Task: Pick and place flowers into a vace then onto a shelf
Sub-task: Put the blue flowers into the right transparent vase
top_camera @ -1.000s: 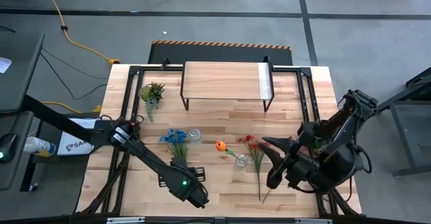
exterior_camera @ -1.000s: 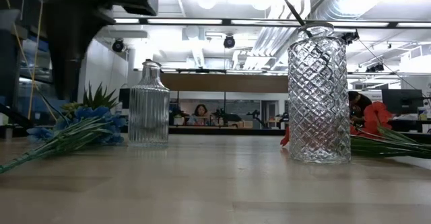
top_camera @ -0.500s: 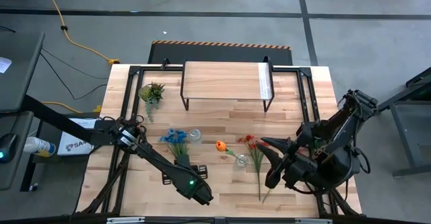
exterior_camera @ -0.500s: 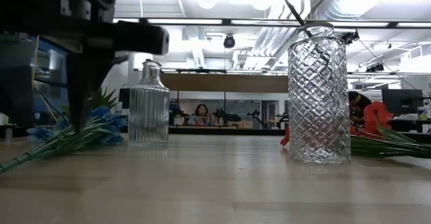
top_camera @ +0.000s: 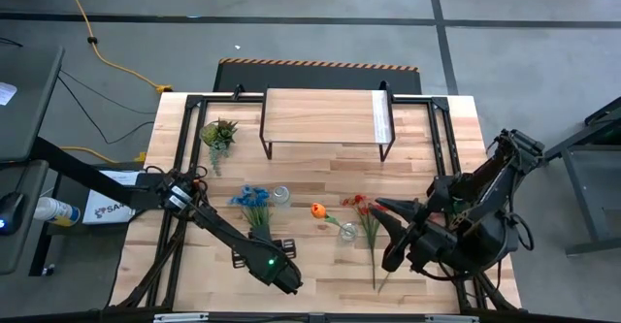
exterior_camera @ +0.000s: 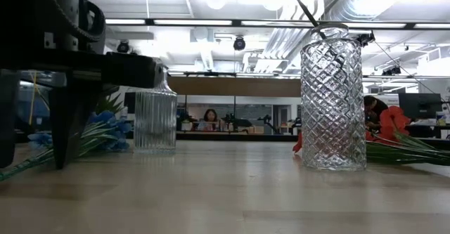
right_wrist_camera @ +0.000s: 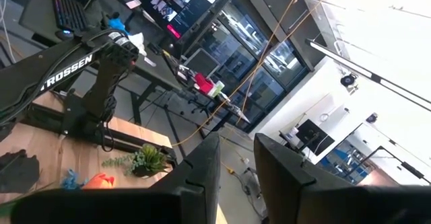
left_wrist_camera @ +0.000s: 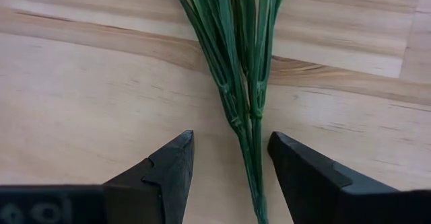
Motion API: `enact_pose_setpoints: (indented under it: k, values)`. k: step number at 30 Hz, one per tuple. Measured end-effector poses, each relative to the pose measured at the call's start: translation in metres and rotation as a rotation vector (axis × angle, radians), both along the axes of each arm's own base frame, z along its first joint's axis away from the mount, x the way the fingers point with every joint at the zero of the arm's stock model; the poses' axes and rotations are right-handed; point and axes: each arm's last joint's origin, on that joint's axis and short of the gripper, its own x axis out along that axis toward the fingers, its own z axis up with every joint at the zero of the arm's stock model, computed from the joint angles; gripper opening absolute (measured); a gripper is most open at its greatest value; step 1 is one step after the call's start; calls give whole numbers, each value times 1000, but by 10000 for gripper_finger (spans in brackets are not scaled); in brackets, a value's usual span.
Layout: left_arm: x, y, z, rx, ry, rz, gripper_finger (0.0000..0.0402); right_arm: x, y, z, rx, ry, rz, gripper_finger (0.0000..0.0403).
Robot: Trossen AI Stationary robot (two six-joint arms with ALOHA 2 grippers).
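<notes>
The blue flowers (top_camera: pixel 253 199) lie flat on the table, their green stems (left_wrist_camera: pixel 239 83) running toward the near edge. My left gripper (left_wrist_camera: pixel 230 138) points down over the stems, open, with one finger on each side; I see no touch. Its fingers reach down near the tabletop in the low view (exterior_camera: pixel 35 160). The orange tulip (top_camera: pixel 317 209) leans out of the diamond-cut glass vase (exterior_camera: pixel 333 97), stem inside. The red flowers (top_camera: pixel 361 205) lie beside that vase. My right gripper (top_camera: pixel 388 234) waits raised at the right, slightly open, holding nothing. The shelf (top_camera: pixel 325 119) stands at the far edge.
A small ribbed glass bottle (exterior_camera: pixel 155 111) stands just right of the blue blooms. A green spiky potted plant (top_camera: pixel 218 134) sits at the far left, next to the shelf. Bare wood lies between the two vases and along the near edge.
My left gripper has come down over the blue flowers' stems, still pointing down and still open; in the low view its fingers have sunk from the upper left of the picture to near the tabletop. The flowers have not moved.
</notes>
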Motion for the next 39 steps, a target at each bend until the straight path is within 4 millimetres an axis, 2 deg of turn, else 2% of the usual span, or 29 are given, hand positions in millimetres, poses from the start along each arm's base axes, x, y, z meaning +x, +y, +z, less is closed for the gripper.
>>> enact_pose_setpoints:
  k: [3,5,15,27,34,39]
  values:
    - [2,2,0,-6,4,-1,228,0,0,0,-2,2,0,83]
    - [3,3,-1,-7,-2,-8,208,0,0,0,-3,3,0,83]
    - [7,5,-1,-8,-11,-27,40,0,0,-1,-8,6,0,83]
    - [5,2,-2,-43,3,-6,36,0,0,-1,-9,8,-1,83]
    - [3,-6,8,-33,3,-6,36,0,0,-1,-9,10,-4,83]
    - [-2,-18,21,-82,71,-11,36,0,1,-2,-15,16,-6,83]
